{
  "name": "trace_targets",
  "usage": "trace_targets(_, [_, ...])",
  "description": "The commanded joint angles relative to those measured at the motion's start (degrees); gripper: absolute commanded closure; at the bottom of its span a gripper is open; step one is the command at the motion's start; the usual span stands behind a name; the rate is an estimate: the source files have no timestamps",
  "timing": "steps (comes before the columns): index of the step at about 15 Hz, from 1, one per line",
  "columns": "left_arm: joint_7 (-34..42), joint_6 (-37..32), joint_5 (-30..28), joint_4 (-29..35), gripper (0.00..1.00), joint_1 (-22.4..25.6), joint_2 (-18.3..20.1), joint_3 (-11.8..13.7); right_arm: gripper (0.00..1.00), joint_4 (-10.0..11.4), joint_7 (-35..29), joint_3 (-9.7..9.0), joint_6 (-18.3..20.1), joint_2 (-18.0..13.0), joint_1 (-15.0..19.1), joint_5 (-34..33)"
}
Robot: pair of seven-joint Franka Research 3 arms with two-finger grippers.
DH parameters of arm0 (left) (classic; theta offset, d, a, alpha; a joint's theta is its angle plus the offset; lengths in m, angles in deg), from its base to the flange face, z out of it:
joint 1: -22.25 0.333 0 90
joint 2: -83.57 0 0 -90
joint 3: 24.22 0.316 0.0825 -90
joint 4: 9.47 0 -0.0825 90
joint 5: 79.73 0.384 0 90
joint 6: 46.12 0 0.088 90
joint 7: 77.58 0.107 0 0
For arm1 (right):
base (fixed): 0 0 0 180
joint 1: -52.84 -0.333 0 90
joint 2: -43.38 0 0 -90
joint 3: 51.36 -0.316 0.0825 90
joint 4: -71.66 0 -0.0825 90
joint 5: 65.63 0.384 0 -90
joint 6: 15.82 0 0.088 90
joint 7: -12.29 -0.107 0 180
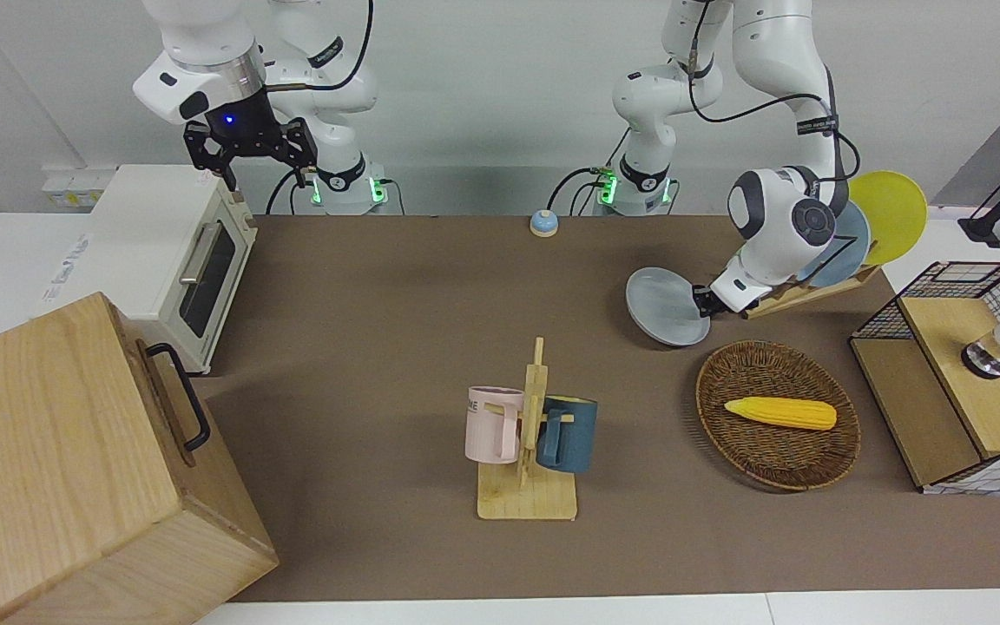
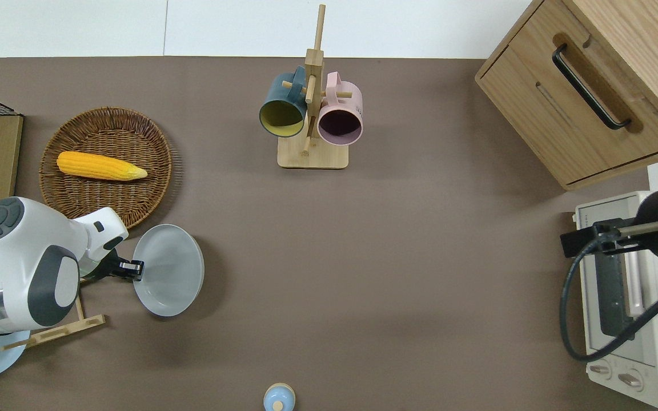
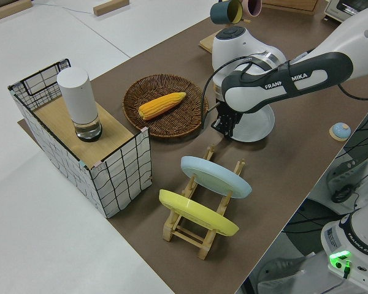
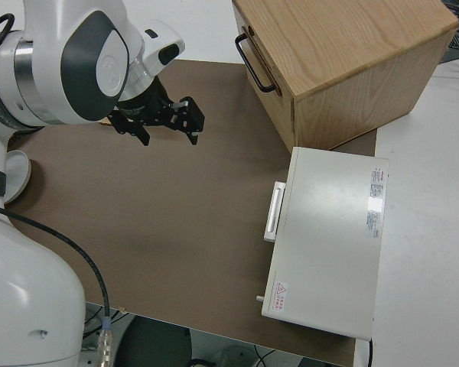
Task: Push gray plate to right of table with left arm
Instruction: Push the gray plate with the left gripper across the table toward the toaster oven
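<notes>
The gray plate (image 2: 172, 269) is at the left arm's end of the table (image 2: 363, 257), nearer to the robots than the wicker basket. It is tilted: the rim toward the dish rack is low by the tabletop and the opposite edge is raised. My left gripper (image 2: 133, 268) is shut on that low rim. The front view shows the plate (image 1: 663, 305) slanted beside the gripper (image 1: 701, 302), and the left side view shows the plate (image 3: 257, 125) with the gripper (image 3: 226, 125) at its edge. The right arm is parked, its gripper (image 1: 250, 161) open.
A wicker basket (image 2: 157, 171) holds a corn cob (image 2: 100, 165). A wooden dish rack (image 3: 202, 236) with a sky-blue plate (image 3: 214, 176) and a yellow plate (image 3: 196, 211) stands beside the left gripper. A mug tree (image 2: 309, 114), small blue bell (image 2: 279, 398), wooden cabinet (image 2: 592, 85) and toaster oven (image 2: 626, 297) are also on the table.
</notes>
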Motion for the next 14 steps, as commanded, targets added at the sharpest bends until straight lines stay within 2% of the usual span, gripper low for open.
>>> trace_targets(1, [-2.4, 1.2, -1.7, 1.2, 1.0, -0.3, -0.7, -0.4, 0.005, 0.2, 0.5, 0.0, 0.4, -0.6, 0.1, 0.1])
trace_targets(3, [-3.2, 1.0, -3.1, 1.2, 1.0, -0.4, -0.7, -0.8, 0.005, 0.2, 0.5, 0.0, 0.4, -0.6, 0.1, 0.1])
trace_targets(6, [-5.4, 0.8, -6.0, 1.2, 1.0, -0.4, -0.7, -3.1, 0.005, 0.2, 0.5, 0.0, 0.4, -0.6, 0.1, 0.1])
trace_targets(9, [-10.5, 0.8, -6.1, 1.2, 1.0, -0.4, -0.7, -6.7, 0.005, 0.2, 0.5, 0.0, 0.4, -0.6, 0.1, 0.0])
trace_targets(14, [-20.4, 0.9, -6.5, 1.2, 1.0, -0.4, -1.1, -14.7, 0.005, 0.2, 0.5, 0.0, 0.3, -0.6, 0.1, 0.1])
